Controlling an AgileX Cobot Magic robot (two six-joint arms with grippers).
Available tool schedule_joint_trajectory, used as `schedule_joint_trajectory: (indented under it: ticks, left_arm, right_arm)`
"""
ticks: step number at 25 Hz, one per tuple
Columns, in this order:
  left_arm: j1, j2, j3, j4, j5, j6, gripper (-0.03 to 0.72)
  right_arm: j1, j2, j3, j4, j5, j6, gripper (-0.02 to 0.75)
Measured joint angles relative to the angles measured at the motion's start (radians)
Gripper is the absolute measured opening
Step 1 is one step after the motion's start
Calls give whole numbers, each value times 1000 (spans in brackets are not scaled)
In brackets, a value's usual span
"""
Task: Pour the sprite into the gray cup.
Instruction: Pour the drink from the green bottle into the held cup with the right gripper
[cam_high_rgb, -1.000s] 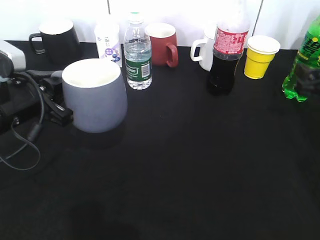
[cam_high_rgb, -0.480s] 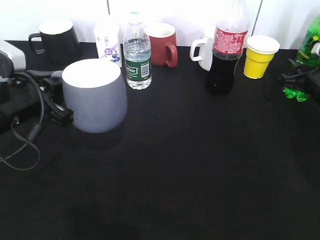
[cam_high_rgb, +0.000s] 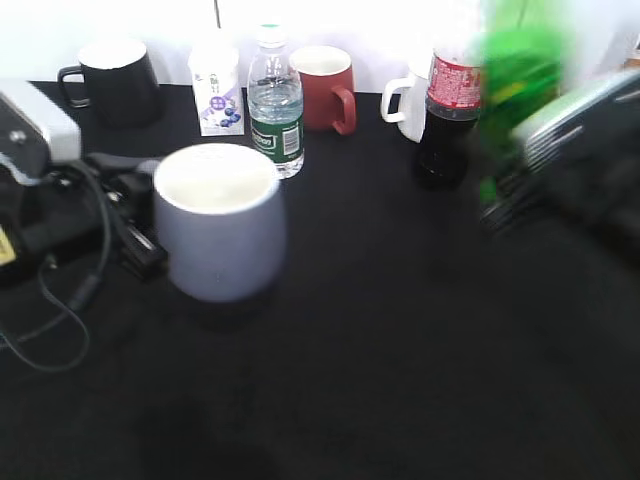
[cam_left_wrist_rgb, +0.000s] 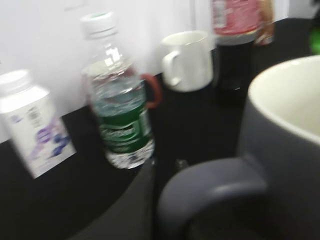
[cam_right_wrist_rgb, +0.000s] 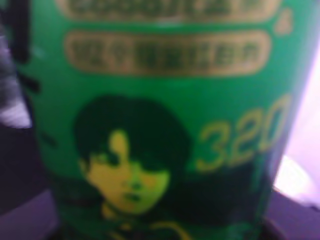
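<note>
A: Where is the sprite (cam_high_rgb: 518, 75)?
B: Blurred, roughly upright, pinched in the right end effector (cam_high_rgb: 515, 185) at three o'clock above the surface (cam_high_rgb: 380, 380).
A: And the gray cup (cam_high_rgb: 222, 235)?
B: Toward nine o'clock from the bottle, upright; the left end effector (cam_high_rgb: 135, 245) sits at its handle, grip unclear

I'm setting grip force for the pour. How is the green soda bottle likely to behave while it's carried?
The green soda bottle looks like thin plastic, so it may dent under a hard squeeze. Its glossy label, seen in the right wrist view, could be slippery. It is tall and narrow, so probably tippy when set down. How full it is can't be seen.
</note>
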Motion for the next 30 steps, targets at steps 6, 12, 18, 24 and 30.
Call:
schedule_joint_trajectory:
  ticks: [6,12,18,24,30]
  left_arm:
    - [-56,67,0,-25,-51,0,60]
    - [-56,67,0,8,-55,0,60]
    - [-56,67,0,37,-31,0,60]
    - [-56,96,0,37,-17,10,60]
    - [-56,96,0,65,-16,27,60]
  right_arm:
    - [86,48,-72,8,96,-456,414]
    - [86,48,-74,28,107,-720,414]
    - [86,82,-82,15,-24,-876,408]
    - [86,127,-84,5,-123,-963,408]
    - [86,127,-115,-12,-142,-1105,408]
